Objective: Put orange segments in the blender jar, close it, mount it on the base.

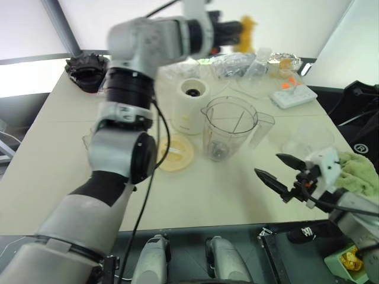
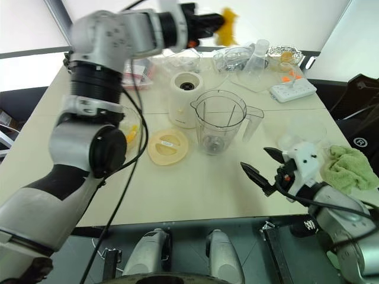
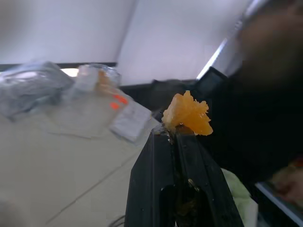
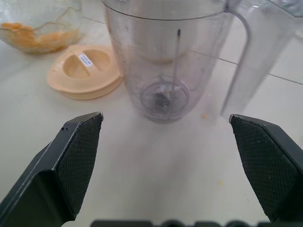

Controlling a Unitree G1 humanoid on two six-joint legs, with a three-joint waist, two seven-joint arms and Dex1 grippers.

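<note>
Table (image 1: 59, 148) cluttered. Your left pincer (image 3: 176, 130), clamped on an orange segment (image 3: 187, 113), sits high beyond the blender jar (image 1: 228, 127); jar lies below, nearer you. Right pincer (image 1: 278, 171) wide, empty.

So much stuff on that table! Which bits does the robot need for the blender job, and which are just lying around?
Needed:
- orange segment pinched in the left gripper
- blender jar
- base
- cream-yellow lid
- right gripper, open beside the jar

Lying about:
- power strip
- green cloth
- glass bowl
</note>
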